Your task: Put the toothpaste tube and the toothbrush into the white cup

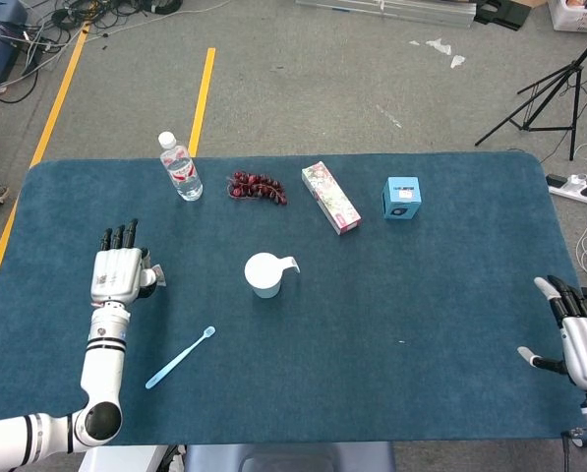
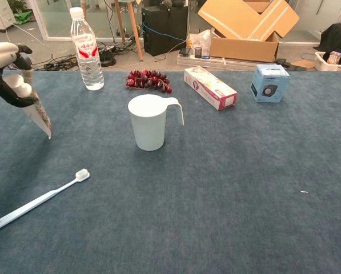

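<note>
Left hand (image 2: 7,68) grips the toothpaste tube (image 2: 37,113) by its cap end, tube hanging tilted above the table (image 1: 450,295), left of the white cup (image 2: 149,121). The toothbrush (image 2: 36,201) lies flat, nearer. Right hand (image 1: 580,339) at the near right edge, fingers spread, holding nothing

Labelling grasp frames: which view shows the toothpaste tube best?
Chest view. The toothpaste tube hangs tilted from the left hand, crimped end down, off the table. In the head view the left hand hides nearly all of it; only a sliver shows at its right edge.
</note>
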Tool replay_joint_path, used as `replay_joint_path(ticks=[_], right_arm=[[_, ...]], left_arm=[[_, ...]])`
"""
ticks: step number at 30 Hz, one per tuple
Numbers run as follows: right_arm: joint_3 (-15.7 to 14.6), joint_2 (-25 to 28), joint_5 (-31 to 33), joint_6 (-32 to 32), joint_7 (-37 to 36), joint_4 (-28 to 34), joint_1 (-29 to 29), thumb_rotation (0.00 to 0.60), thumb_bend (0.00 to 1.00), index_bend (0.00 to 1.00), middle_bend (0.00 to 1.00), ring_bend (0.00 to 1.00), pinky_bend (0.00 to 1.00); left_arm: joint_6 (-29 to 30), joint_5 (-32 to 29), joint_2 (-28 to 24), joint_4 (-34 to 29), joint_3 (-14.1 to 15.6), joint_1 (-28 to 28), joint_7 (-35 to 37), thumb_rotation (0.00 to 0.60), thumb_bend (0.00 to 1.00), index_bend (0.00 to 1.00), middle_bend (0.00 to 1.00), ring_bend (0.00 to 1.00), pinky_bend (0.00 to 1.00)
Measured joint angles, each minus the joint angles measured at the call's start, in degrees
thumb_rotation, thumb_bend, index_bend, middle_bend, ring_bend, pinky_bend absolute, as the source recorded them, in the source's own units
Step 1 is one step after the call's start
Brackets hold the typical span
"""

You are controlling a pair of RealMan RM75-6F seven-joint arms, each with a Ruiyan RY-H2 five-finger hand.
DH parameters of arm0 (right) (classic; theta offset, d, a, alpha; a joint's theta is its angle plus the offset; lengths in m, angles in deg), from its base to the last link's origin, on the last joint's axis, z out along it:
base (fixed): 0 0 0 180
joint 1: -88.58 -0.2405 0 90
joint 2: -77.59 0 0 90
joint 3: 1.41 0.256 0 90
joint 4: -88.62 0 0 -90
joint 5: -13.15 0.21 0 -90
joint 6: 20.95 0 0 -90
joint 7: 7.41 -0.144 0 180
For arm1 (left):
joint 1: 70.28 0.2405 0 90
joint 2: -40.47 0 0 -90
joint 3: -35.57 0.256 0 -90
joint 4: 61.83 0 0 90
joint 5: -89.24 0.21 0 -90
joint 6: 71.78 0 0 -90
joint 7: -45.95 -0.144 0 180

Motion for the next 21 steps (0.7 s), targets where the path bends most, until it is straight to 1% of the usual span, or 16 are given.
replay_joint_path(ticks=[6,9,15,21], right_arm=[[0.0,0.2,-0.1,0.2,-0.4,0.0,0.1,0.600,0.02,0.14,0.11,0.11,0.37],[0.1,0.3,-0.1,0.3,-0.6,0.0,0.2,0.600,0.02,0.14,0.11,0.11,0.37],[0.1,0.4,-0.4,0.6,-0.7,0.1,0.3,0.600,0.02,0.15,0.11,0.11,0.37],[0.0,0.5,-0.7,0.9,-0.8,0.2,0.5,0.600,0.02,0.15,0.11,0.11,0.37]], left_arm=[[0.3,0.0,-0.5,-1.1,0.2,-0.9,-1.0,0.600,0.65,0.67,0.00,0.00,0.01],[0.4,-0.4,-0.8,-1.8,-0.3,-1.4,-1.1,0.600,0.65,0.67,0.00,0.00,0.01],[0.7,-1.6,-2.0,-4.1,-2.1,-2.7,-1.5,0.600,0.65,0.67,0.00,0.00,0.01],[1.2,-4.2,-3.6,-6.9,-4.9,-4.5,-2.0,0.600,0.66,0.68,0.00,0.00,0.01]])
